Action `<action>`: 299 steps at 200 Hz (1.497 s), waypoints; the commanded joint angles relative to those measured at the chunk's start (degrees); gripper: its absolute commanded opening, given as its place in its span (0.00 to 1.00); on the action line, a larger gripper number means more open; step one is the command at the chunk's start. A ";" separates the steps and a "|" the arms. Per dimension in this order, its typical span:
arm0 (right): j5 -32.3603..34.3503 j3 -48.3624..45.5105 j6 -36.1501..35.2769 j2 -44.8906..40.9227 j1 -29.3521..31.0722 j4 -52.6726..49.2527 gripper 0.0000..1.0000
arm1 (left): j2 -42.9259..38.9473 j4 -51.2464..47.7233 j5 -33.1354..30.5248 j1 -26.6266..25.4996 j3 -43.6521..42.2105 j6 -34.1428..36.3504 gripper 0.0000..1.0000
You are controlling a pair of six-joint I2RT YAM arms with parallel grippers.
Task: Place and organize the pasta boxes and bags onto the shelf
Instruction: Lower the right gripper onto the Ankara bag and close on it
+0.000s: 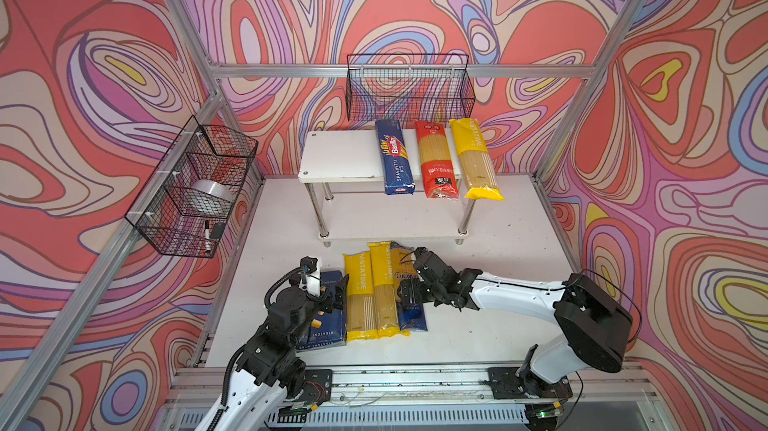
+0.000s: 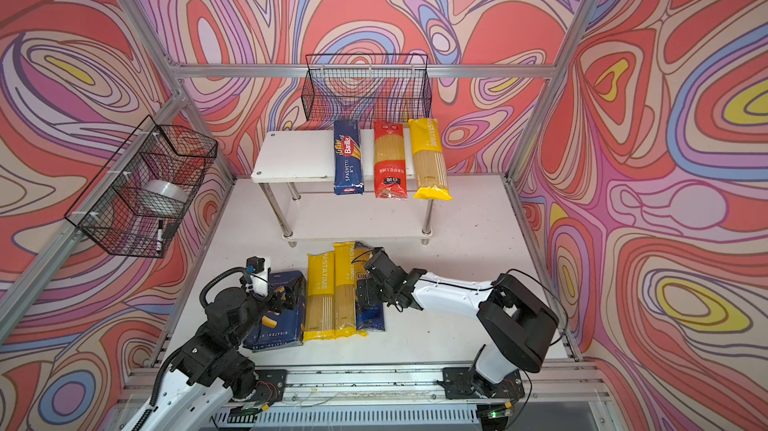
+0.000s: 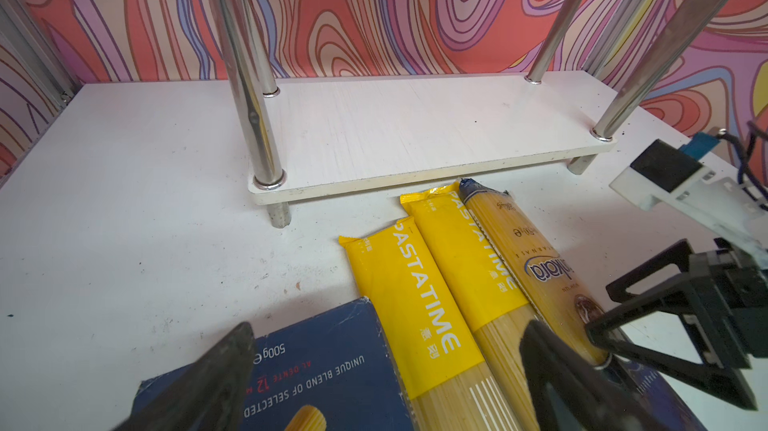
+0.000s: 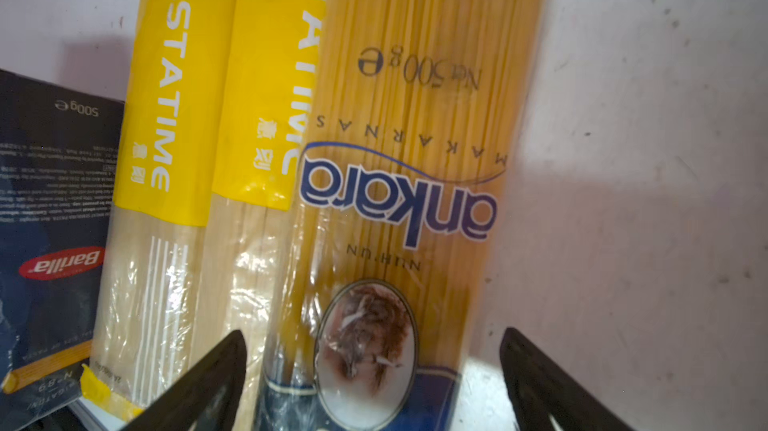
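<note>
So far we count three packs (image 1: 436,163) on the shelf (image 1: 340,154); four lie before it; left gripper (image 3: 388,325) and right gripper (image 4: 373,330) stand open.

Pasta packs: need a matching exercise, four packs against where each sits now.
Things:
1. long narrow dark blue Barilla spaghetti carton
2. red plastic spaghetti bag
3. wide dark blue Barilla rigatoni carton
4. dark blue clear-topped Ankara spaghetti bag

Places:
A. white table, between the jaws of the open right gripper
B. top board of the white two-tier shelf, middle of three packs
C. table, partly under the left gripper
D. top board, leftmost of three packs

Pairs: 1-D; 2-B; 3-C; 4-A
</note>
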 commanded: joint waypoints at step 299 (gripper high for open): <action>5.86 -2.90 -6.69 -6.19 -1.50 -9.81 0.98 | 7.69 1.10 0.81 -0.16 1.17 0.21 1.00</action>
